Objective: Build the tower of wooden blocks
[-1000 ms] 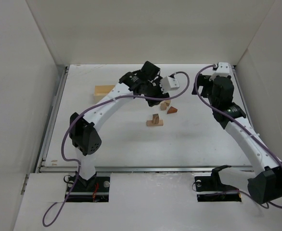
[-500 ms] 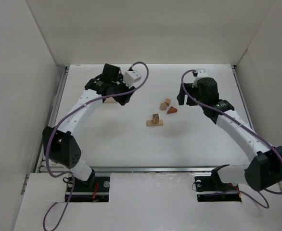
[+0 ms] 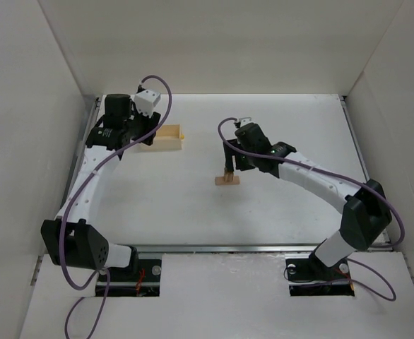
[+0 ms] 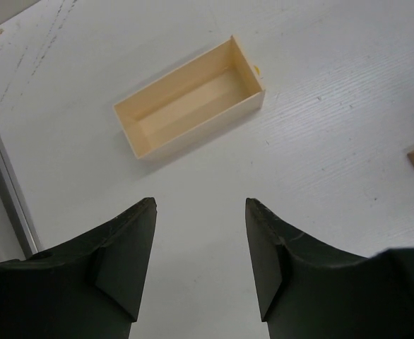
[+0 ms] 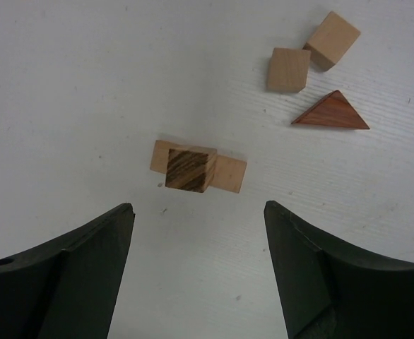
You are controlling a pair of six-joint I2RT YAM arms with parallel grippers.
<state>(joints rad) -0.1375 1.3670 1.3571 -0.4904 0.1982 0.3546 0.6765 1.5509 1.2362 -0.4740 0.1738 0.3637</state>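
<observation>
- Nope, no readable writing, brand marks or numbers I can make out in any of the three views.
</observation>
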